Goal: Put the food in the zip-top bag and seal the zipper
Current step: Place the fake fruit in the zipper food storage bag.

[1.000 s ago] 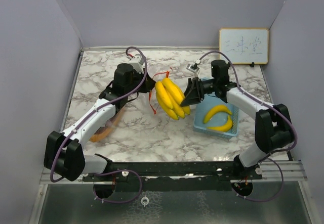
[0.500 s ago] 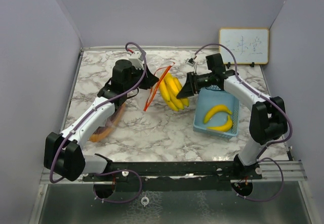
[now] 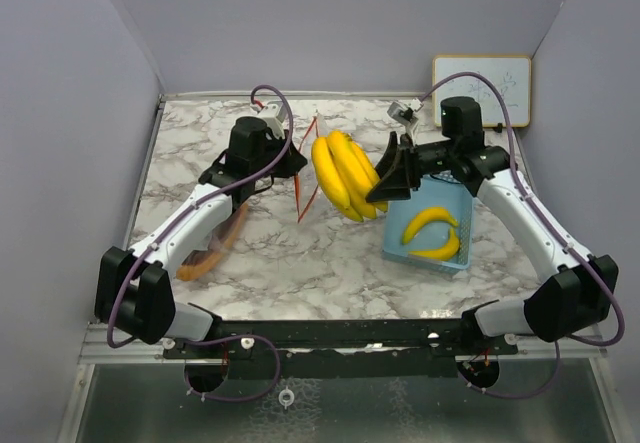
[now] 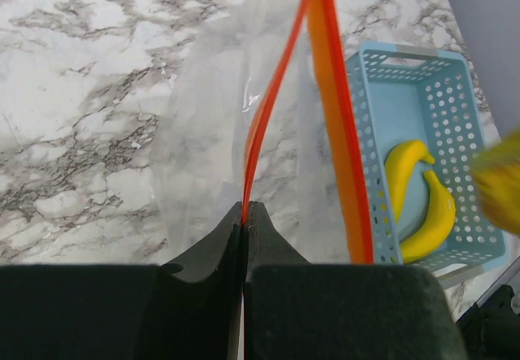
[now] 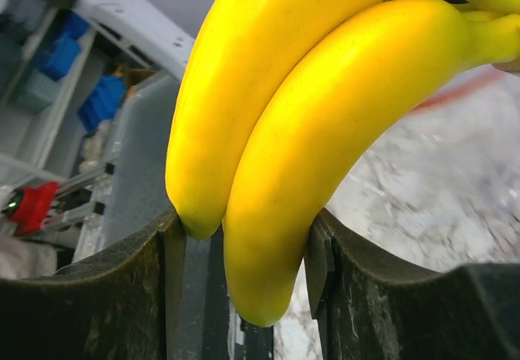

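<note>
Pinching with the left claw (image 4: 244,211), shut tight on the edge of the clear bag (image 4: 203,108). Squeezing the big banana bunch (image 3: 345,173) in the right claw (image 3: 383,178), in the air just beside the bag. Needing orange zipper strips (image 4: 337,132) spread wide before pushing bananas in, tips first.

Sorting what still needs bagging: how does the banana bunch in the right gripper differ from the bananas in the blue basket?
The banana bunch is held up off the table, clamped in the right gripper; the basket bananas lie loose in the blue basket. The bunch is several bananas joined together; the basket holds only two. The bunch's bananas look bigger. Both are plain yellow.
</note>
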### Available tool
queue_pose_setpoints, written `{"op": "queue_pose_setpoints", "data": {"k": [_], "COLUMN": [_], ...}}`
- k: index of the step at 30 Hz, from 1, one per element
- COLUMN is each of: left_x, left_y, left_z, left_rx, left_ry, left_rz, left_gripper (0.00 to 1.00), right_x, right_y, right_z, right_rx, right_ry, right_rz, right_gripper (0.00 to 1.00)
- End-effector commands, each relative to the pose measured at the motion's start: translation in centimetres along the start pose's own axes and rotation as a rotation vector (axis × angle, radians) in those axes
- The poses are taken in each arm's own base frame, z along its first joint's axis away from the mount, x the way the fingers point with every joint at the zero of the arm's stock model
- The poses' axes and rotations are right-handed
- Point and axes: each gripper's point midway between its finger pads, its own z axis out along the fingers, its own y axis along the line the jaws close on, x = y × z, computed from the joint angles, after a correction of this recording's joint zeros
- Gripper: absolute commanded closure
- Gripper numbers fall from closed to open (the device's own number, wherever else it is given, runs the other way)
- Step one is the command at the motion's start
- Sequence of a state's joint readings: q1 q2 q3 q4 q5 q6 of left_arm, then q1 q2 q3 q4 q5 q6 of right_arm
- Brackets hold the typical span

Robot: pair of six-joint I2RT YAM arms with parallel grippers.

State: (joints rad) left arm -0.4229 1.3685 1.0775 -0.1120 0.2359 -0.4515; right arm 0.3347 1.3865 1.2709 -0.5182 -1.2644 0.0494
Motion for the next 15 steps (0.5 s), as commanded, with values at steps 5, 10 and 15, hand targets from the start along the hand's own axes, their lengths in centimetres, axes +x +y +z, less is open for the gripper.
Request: {"op": "queue_pose_setpoints", "data": {"k": [5, 10, 15], "left_x": [-1.8, -1.6, -0.8], "left_y": [-1.4, -2.1, -2.2], "left_z": [1.5, 1.6, 1.5], "left_rx": [0.072, 0.112, 0.132], "left_ry": [-0.020, -0.011, 0.011], "left_rz": [-0.110, -0.125, -0.131], "left_gripper": [1.00, 1.00, 1.00], "right_x": [0.1, 0.7, 0.8], "right_y": [4.8, 3.5, 2.4], "right_z": [-0.1, 0.5, 1.1], "right_rx": [-0.324, -0.336, -0.330], "right_ry": [0.011, 0.026, 0.018], "right_rz": [-0.021, 0.016, 0.015], "right_gripper": [0.98, 0.98, 0.98]}}
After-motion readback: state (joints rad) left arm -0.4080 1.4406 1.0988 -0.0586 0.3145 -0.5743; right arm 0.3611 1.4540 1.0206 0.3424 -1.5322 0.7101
